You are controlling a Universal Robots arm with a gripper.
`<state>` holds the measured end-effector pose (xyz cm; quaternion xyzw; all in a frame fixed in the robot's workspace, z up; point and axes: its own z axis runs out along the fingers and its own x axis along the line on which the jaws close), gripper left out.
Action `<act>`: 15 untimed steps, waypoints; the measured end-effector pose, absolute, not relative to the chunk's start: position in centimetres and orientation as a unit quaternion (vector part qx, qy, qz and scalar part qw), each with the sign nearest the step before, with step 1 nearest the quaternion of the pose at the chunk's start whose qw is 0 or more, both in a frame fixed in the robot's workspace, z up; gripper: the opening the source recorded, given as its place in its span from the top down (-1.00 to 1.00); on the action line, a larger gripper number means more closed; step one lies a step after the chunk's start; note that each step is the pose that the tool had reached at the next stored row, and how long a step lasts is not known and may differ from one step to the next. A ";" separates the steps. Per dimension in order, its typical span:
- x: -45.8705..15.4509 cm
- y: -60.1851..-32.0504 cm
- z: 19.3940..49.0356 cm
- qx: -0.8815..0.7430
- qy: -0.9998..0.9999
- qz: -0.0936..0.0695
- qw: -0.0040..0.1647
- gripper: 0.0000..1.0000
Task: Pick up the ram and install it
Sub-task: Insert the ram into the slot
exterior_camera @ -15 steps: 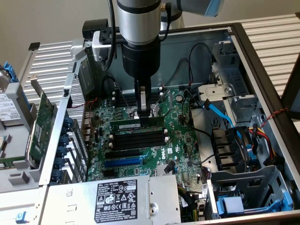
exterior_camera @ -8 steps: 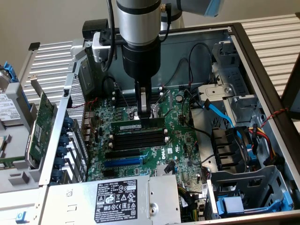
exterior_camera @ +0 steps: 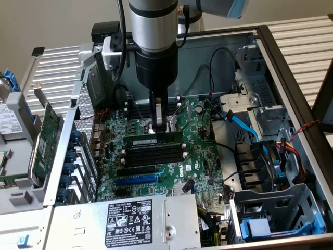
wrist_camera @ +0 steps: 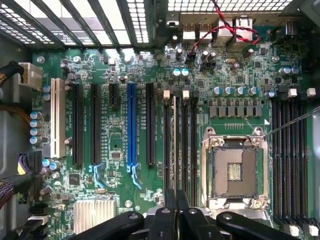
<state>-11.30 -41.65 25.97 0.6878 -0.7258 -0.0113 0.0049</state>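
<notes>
Black jaws pinch thin green ram (exterior_camera: 154, 138) by long black slots (exterior_camera: 153, 155).

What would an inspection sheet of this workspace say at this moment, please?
surface: motherboard inside an open computer case; processor socket empty.
job's things: ram stands on edge over the black memory slots; whether it is seated cannot be told.
clutter: green expansion card outside the case, at the exterior view's left.
grippers: hand shut on the ram's upper edge.
cables: blue data cable; red and black twisted wires; yellow, red and black bundle.
surroundings: labelled power supply; white slatted surface around the case.
</notes>
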 end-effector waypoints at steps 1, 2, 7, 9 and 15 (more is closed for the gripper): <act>-11.3 -41.7 25.9 0.688 -0.726 -0.011 0.005 0.76; -11.3 -41.6 25.8 0.688 -0.726 -0.011 0.005 0.76; -11.3 -41.7 25.2 0.687 -0.726 -0.011 0.005 0.76; -11.3 -41.7 25.0 0.687 -0.727 -0.011 0.005 0.76; -11.4 -41.8 24.7 0.686 -0.727 -0.011 0.006 0.76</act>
